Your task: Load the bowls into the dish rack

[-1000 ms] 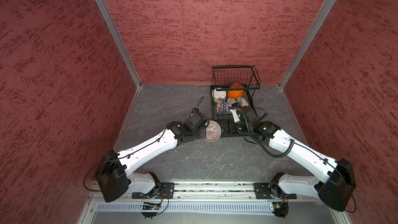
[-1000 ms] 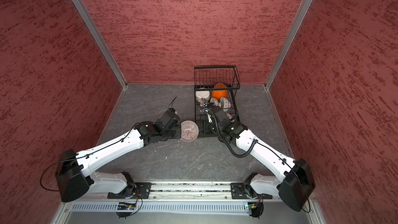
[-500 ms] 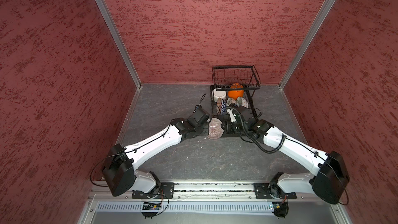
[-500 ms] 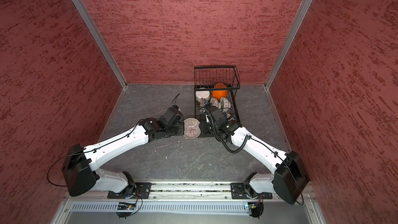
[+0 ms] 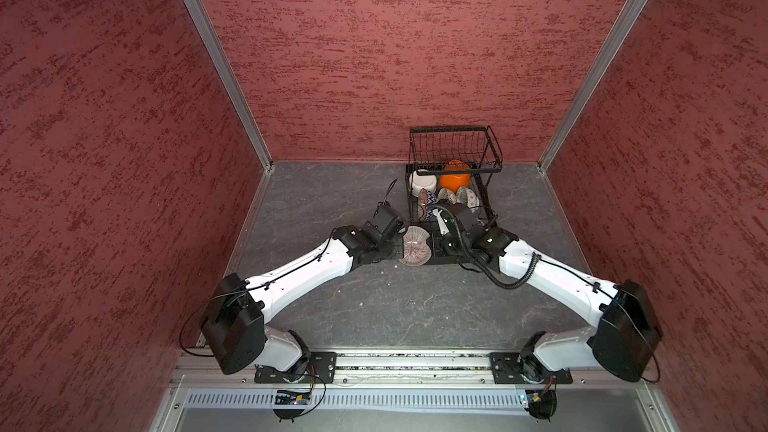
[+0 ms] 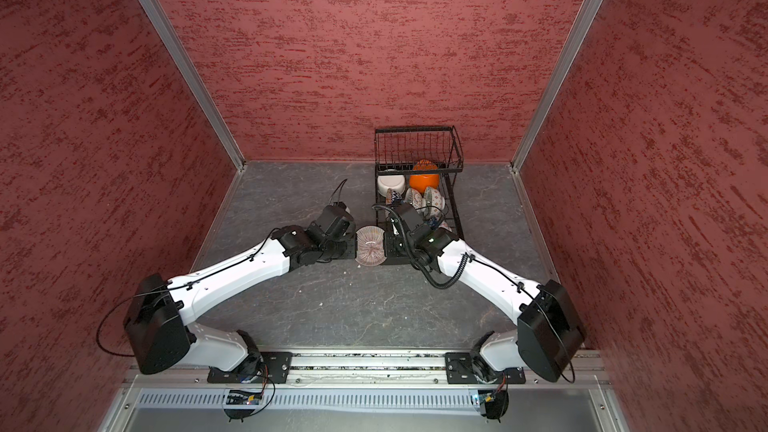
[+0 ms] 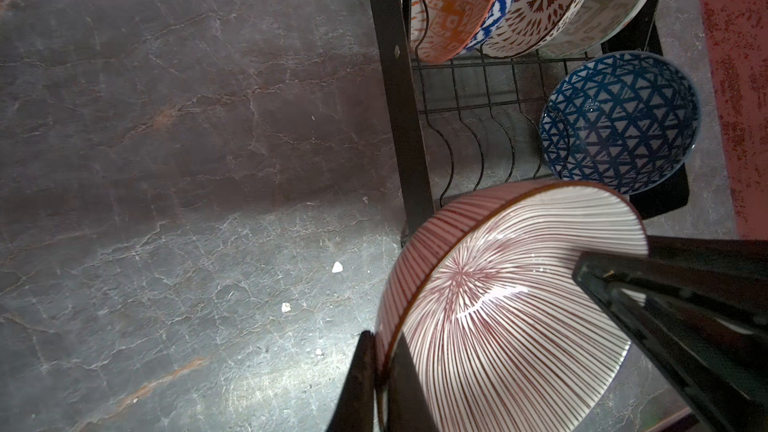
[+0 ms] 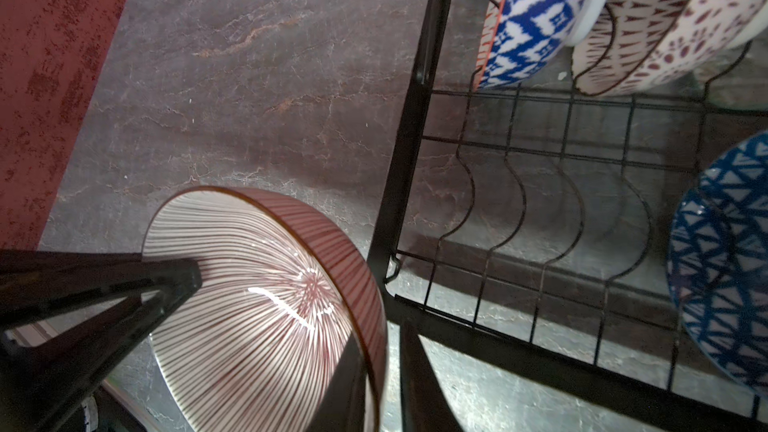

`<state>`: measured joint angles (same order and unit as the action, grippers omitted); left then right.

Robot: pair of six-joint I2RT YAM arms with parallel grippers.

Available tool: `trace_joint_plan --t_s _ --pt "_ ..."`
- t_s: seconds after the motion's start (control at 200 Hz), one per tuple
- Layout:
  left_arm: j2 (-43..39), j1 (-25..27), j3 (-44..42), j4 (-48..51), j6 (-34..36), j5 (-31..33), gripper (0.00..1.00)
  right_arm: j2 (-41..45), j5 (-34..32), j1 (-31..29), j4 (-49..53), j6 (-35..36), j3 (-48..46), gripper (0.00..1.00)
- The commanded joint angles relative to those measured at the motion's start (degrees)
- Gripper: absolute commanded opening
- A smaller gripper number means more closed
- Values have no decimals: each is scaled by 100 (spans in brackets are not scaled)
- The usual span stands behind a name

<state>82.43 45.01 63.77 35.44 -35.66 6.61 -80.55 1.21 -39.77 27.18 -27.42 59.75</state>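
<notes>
Now, striped bowl (image 7: 498, 305) gripped by left pincer (image 7: 380, 353), right pincer (image 8: 382, 351) straddling rim

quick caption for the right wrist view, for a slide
Right gripper straddling the rim of a tilted red-striped bowl, beside the dish rack and its empty wavy slots.

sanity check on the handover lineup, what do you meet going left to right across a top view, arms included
left arm's white forearm → left claw → red-striped bowl → right claw → right arm's white forearm. The dish rack is left out: it overlaps the bowl and right claw.
</notes>
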Motion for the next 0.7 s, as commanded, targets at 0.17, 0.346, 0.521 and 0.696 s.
trace_joint_plan --t_s 0.17,0.346,0.521,0.696 --pt "62 -74 171 -410 42 -175 0 -180 -290 -15 32 -7 287 0" --pt "88 -101 156 -476 18 -224 5 -178 -506 -41 117 0 349 0" --pt "127 -136 193 -534 6 -358 53 -189 -680 -62 232 39 415 0" --pt "-38 -135 140 -661 145 -392 99 -111 -947 -59 386 102 498 0"
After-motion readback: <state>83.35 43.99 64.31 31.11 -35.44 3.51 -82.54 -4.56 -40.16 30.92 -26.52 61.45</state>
